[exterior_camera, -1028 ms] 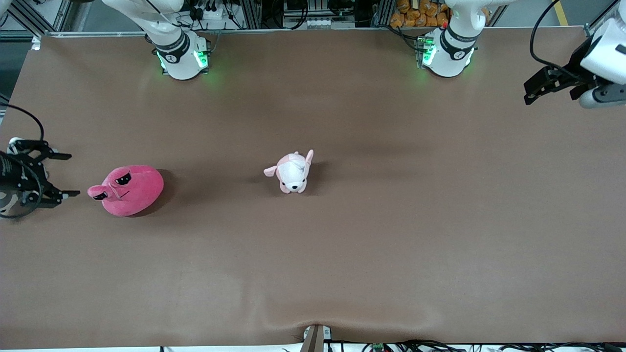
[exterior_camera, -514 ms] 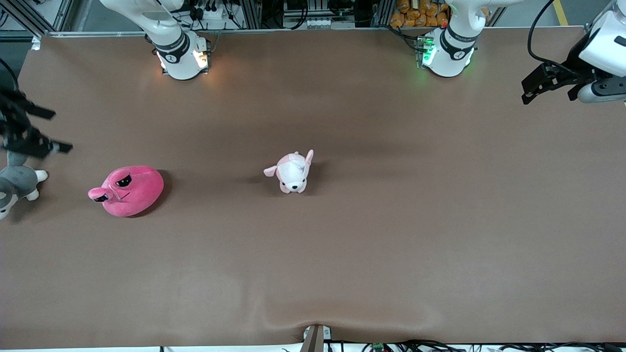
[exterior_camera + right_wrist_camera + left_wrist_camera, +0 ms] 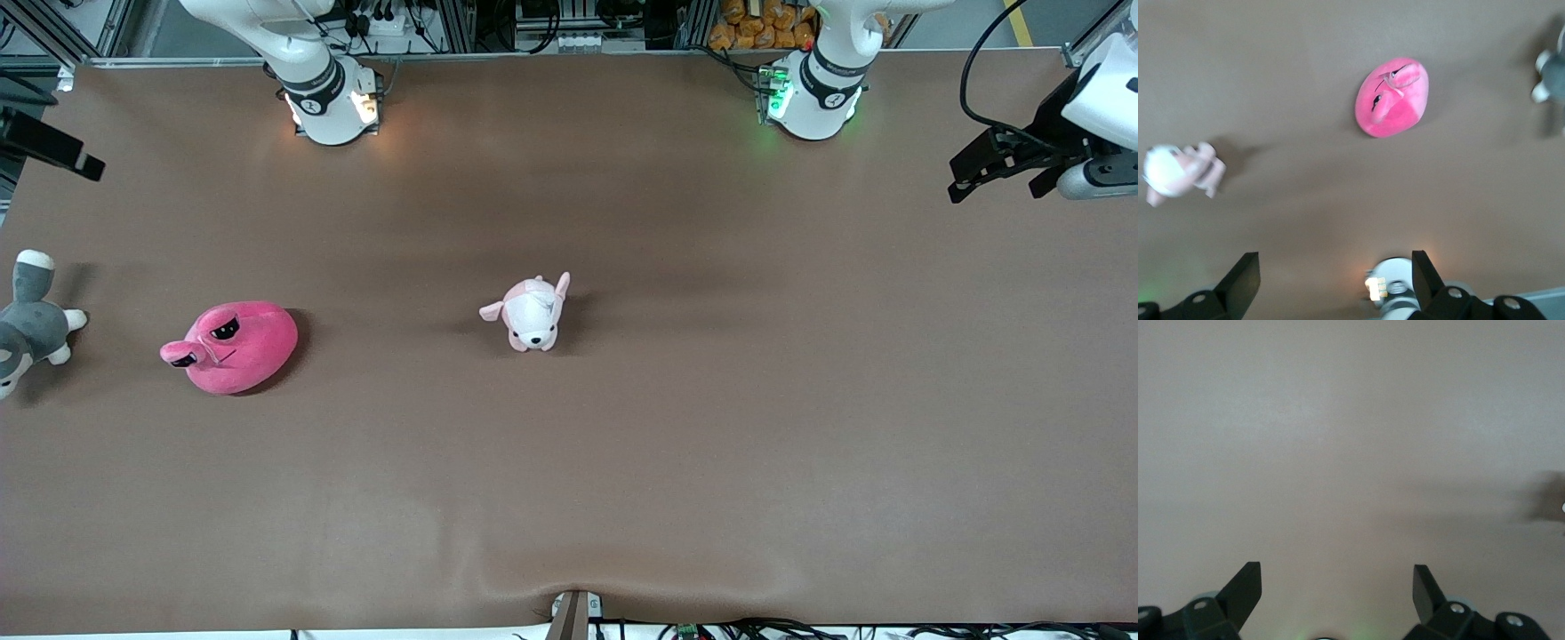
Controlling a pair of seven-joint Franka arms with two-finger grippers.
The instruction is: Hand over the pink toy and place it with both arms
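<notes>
The pink toy (image 3: 231, 346) is lying on the brown surface (image 3: 622, 462) toward the right arm's end, untouched by either arm. A pale pink-and-white plush dog (image 3: 530, 313) is sitting near the middle of the surface, well apart from it. A grey-and-white plush (image 3: 27, 322) is lying at the edge of the front view, beside the pink toy and partly cut off by the frame.

The right hand (image 3: 1335, 283) is hanging high over its end of the surface with fingers spread wide and holding nothing; in the front view only a black corner of it is showing. Its wrist view is taking in the pink toy (image 3: 1393, 97), the dog (image 3: 1179, 172) and a sliver of the grey plush (image 3: 1553, 67).

The left hand (image 3: 978, 169) is hanging over its own end of the surface, jaws wide and empty; its wrist view is showing only bare surface (image 3: 1351, 453) and a blurred dark smudge at one edge that is hard to make out.
</notes>
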